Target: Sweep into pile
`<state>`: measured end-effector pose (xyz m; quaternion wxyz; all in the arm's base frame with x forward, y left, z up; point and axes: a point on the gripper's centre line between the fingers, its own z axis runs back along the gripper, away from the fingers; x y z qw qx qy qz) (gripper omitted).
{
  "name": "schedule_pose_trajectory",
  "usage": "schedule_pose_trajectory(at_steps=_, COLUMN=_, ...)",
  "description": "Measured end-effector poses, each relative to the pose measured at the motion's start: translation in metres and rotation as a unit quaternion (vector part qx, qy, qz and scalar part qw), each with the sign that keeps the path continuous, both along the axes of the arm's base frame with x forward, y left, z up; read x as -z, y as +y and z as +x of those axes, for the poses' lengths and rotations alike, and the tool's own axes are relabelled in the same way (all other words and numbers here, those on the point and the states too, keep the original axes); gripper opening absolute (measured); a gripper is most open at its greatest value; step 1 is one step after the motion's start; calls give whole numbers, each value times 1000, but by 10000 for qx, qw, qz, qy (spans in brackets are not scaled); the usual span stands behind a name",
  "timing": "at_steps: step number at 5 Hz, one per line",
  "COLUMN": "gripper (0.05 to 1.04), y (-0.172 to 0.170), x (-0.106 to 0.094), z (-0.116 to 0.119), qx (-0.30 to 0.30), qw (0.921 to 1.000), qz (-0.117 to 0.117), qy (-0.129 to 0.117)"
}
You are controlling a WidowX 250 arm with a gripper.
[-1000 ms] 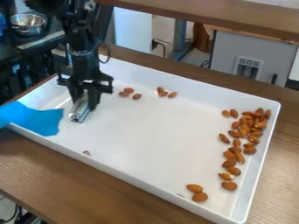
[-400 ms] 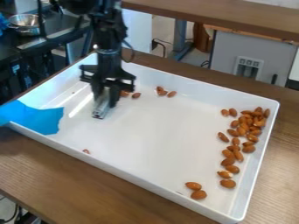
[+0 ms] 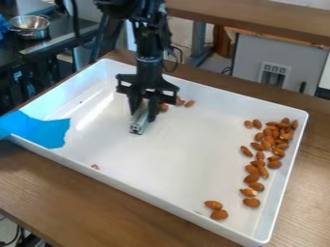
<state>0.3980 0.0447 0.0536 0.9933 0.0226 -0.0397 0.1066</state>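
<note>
2 almonds (image 3: 219,214) lie near the tray's (image 3: 129,187) front wall; beyond, the main pile (image 3: 268,141) lines the right. Clamped on a metal bar (image 3: 137,126), the gripper (image 3: 144,114) has moved rightward beside far stray almonds (image 3: 189,103), likely gathering them pileward.

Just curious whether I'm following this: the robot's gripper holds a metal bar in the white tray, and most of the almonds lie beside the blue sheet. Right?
Not quite: in the camera view, most of the almonds lie along the right side, across from the blue sheet. The gripper does hold a metal bar in the white tray.
</note>
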Motion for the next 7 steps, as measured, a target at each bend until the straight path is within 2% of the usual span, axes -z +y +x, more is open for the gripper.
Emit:
schedule_pose_trajectory(at_steps=3, gripper=381, y=-50, x=2, z=3, qx=495, qw=9988, qz=-50, qy=25)
schedule_pose_trajectory(at_steps=6, gripper=381, y=-142, x=0, z=2, qx=924, qw=9950, qz=-309, qy=203)
schedule_pose_trajectory(at_steps=7, gripper=381, y=-147, x=-1, z=5, qx=932, qw=9949, qz=-330, qy=214)
